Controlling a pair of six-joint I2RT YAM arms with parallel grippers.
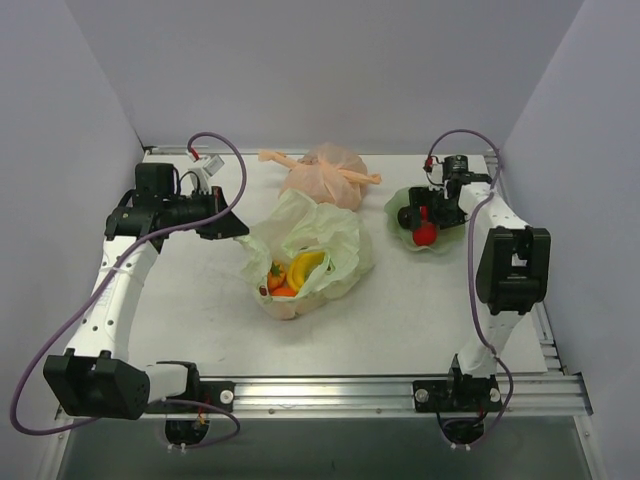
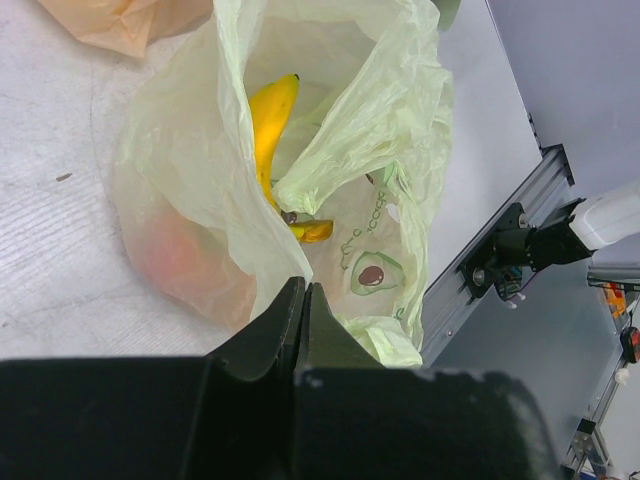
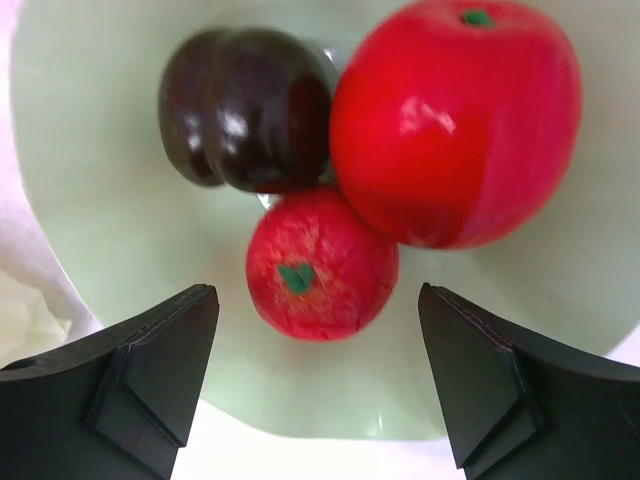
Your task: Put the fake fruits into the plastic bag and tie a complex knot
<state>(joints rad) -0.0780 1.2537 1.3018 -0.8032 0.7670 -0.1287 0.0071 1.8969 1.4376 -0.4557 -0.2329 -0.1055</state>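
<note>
The pale green plastic bag (image 1: 310, 250) lies open mid-table with yellow bananas (image 1: 305, 266) and an orange fruit (image 1: 283, 288) inside. In the left wrist view the bananas (image 2: 265, 120) show inside the bag (image 2: 190, 150). My left gripper (image 1: 238, 228) is shut at the bag's left rim; the rim fold runs straight to its tips (image 2: 302, 290). My right gripper (image 1: 432, 212) hangs open over the green dish (image 1: 400, 205). The small red fruit (image 3: 320, 265) lies between its spread fingers (image 3: 170, 340), beside a large red apple (image 3: 455, 120) and a dark plum (image 3: 245, 110).
A peach-orange knotted bag (image 1: 325, 175) lies behind the green bag and shows in the left wrist view (image 2: 110, 20). The pale green dish (image 3: 80, 180) stands at the right rear. Grey walls enclose the table; an aluminium rail (image 1: 350, 390) runs along the front.
</note>
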